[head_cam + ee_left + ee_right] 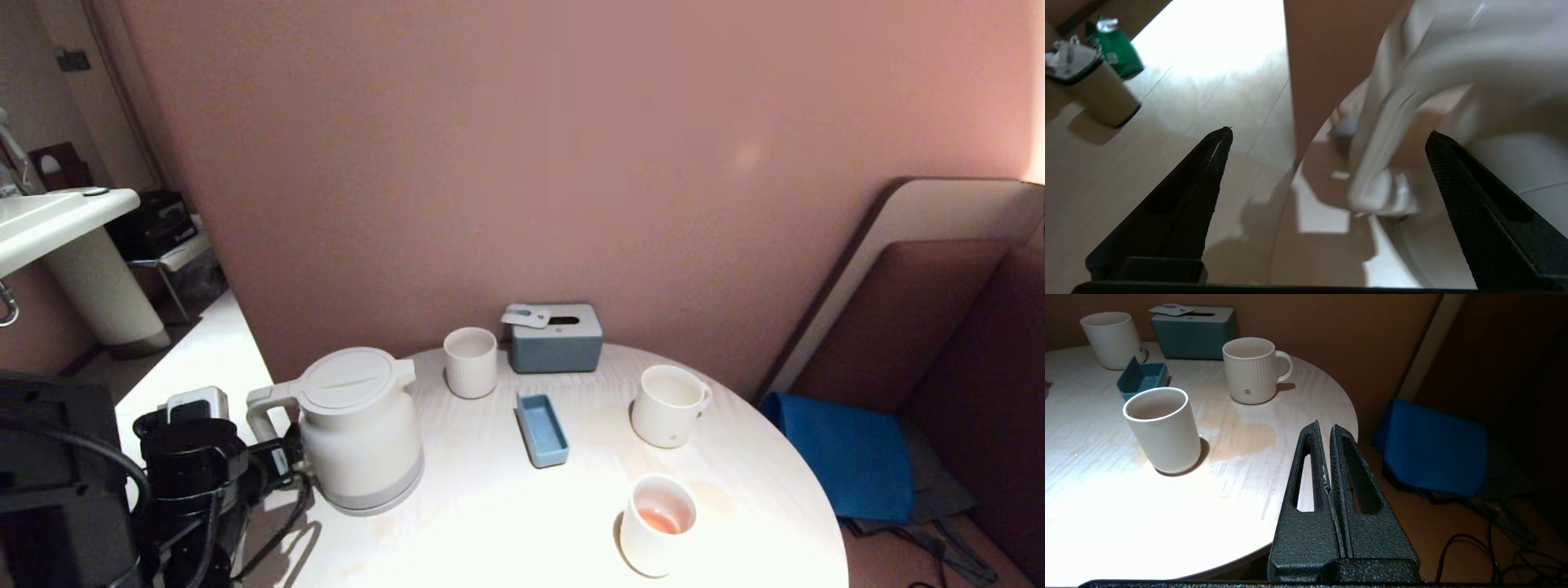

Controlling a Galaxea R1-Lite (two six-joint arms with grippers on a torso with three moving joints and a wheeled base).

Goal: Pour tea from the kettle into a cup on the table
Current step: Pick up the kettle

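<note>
Left gripper (1329,134) jaws wide apart beside cream kettle (359,433) handle; right gripper (1327,428) pressed closed.

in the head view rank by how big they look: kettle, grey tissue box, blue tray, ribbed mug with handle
1. kettle
2. grey tissue box
3. ribbed mug
4. blue tray

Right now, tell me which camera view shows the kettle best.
The head view: the kettle stands whole on the table, with lid, loop handle and grey bottom band all visible. The left wrist view gives only a blurred close-up of its handle and part of its wall, between the open left end effector's fingers. The right wrist view does not show it.
</note>
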